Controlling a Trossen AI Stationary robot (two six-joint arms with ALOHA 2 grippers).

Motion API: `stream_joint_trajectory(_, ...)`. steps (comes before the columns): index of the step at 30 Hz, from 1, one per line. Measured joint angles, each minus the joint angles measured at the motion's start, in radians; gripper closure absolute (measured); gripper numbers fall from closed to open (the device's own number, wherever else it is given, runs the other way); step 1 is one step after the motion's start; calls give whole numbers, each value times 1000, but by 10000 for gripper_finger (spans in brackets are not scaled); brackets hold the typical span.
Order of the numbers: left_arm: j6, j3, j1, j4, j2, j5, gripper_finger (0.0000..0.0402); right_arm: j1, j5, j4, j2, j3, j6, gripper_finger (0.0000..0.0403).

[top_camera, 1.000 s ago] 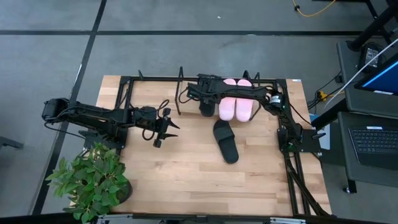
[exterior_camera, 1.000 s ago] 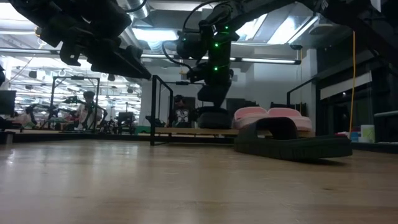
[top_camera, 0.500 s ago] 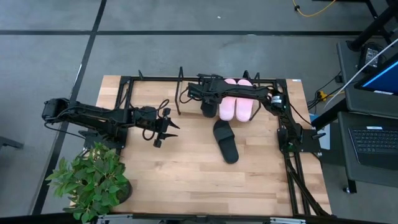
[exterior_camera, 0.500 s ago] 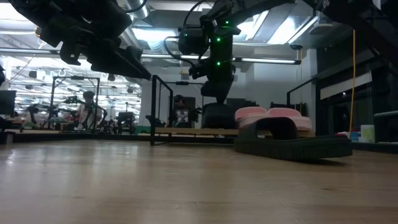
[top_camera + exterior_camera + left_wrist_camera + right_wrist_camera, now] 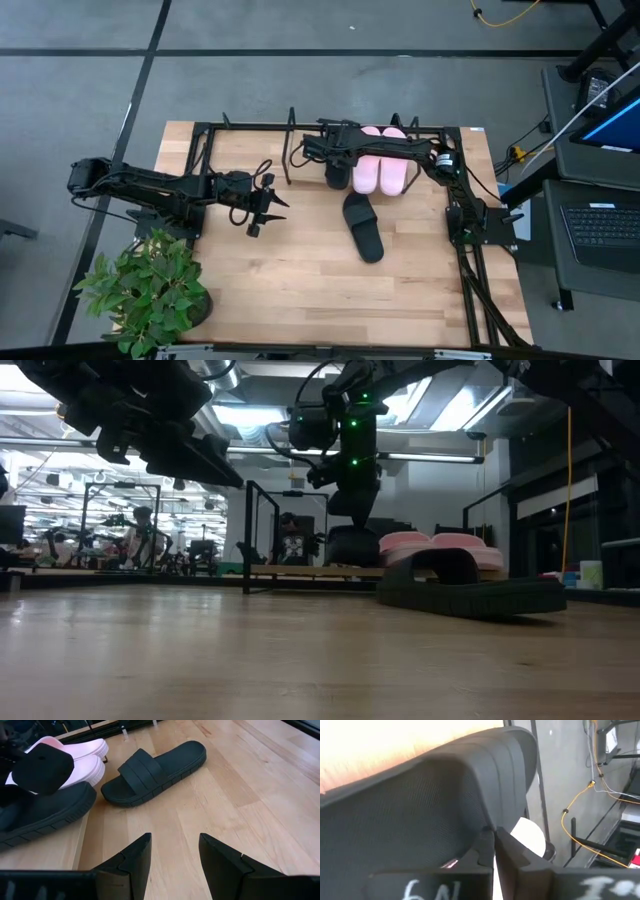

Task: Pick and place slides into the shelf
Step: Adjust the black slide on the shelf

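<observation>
At back of surface (image 5: 300, 280), right gripper (image 5: 333, 172) has fingers pressed together over black slide (image 5: 333, 176) on shelf (image 5: 250, 127), next to two pink slides (image 5: 380, 172), prob. so pairs sit together. Left gripper (image 5: 262, 208) waits mid-surface w/ fingers spread, facing last black slide (image 5: 363, 227), still off shelf.

high view: looks straight down from far above the whole table (image 5: 300, 290).
low view: sits on the tabletop, looks across it.
left wrist view: looks forward over the table, close.
right wrist view: very close to a black slide (image 5: 420, 795).
shared: black slide on the table (image 5: 364, 228) shows in high, low and left wrist views.
</observation>
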Motion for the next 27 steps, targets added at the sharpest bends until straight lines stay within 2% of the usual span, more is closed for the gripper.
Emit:
stream_joint_trajectory(16,-2,0,0,0,0,0,244,0,-25,-3,0,0,-37,379)
stream_joint_trajectory(27,-2,0,0,0,0,0,244,-1,-36,-9,1,0,-71,295)
